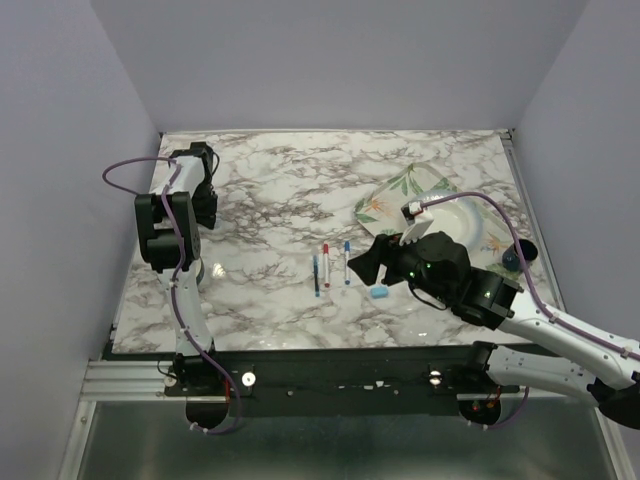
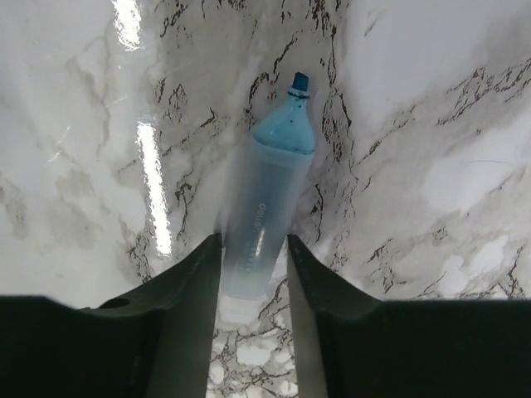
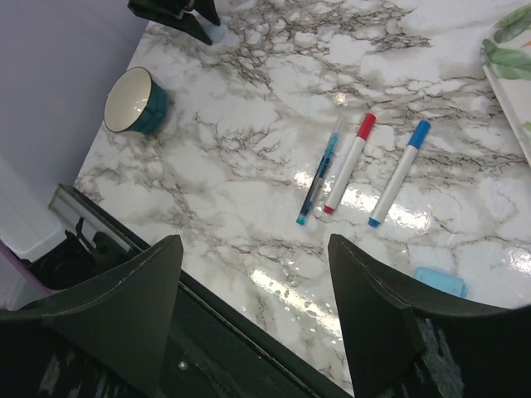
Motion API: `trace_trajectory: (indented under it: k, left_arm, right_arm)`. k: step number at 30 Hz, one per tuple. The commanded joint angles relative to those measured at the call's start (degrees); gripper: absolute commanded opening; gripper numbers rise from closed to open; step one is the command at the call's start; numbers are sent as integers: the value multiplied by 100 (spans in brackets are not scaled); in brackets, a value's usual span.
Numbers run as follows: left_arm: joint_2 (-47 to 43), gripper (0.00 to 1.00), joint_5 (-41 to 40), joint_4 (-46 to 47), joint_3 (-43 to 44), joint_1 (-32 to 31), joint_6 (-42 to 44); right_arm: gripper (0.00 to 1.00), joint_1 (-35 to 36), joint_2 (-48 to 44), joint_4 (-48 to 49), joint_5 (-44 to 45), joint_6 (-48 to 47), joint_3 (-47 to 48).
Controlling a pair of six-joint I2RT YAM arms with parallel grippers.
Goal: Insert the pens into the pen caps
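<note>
A pen (image 2: 270, 207) with a pale translucent blue barrel and a bare dark blue tip lies on the marble at the far left. My left gripper (image 2: 254, 240) has both fingertips against the barrel's rear end. In the right wrist view that pen (image 3: 214, 33) shows at the top edge. Three pens lie side by side mid-table: a thin blue one (image 1: 316, 275) (image 3: 319, 178), a white one with red ends (image 1: 326, 265) (image 3: 348, 162) and a white one with blue ends (image 1: 347, 262) (image 3: 398, 174). A light blue pen cap (image 1: 380, 293) (image 3: 440, 282) lies near them. My right gripper (image 1: 362, 265) (image 3: 253, 245) hovers open beside it, holding nothing.
A floral tray (image 1: 400, 190) sits tilted at the back right, partly behind the right arm. A dark round cup (image 1: 522, 254) stands at the table's right edge. A teal cup (image 3: 137, 101) stands near the front left edge. Grey walls close in three sides.
</note>
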Motion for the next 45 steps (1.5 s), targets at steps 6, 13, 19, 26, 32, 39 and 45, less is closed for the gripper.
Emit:
trace_trajectory:
  k: [6, 13, 19, 26, 32, 39, 45]
  left_arm:
    - [-225, 15, 280, 795, -1010, -103, 739]
    - [-1174, 0, 385, 1366, -1563, -437, 2110]
    - [-2439, 0, 1102, 2331, -2660, -902, 3225]
    - [-4188, 0, 2342, 3659, -3953, -1764, 4685]
    - [-6104, 0, 3864, 5321, -5378, -2292, 5301]
    - [-7054, 0, 4384, 5463, -5862, -2740, 5697]
    - [-7467, 0, 4481, 5560, -5976, -2978, 5741]
  right_arm:
    - [78, 29, -127, -124, -29, -31, 307]
    - [77, 29, 65, 96, 67, 101, 430]
    - [77, 3, 478, -9, 427, 206, 632]
    - [76, -742, 944, -36, -237, 338, 1168]
    - [74, -1034, 1296, 245, -846, 189, 1494]
    - [72, -1043, 1876, 350, -1267, 268, 1819]
    - [69, -1043, 2271, 667, -1813, 479, 1942]
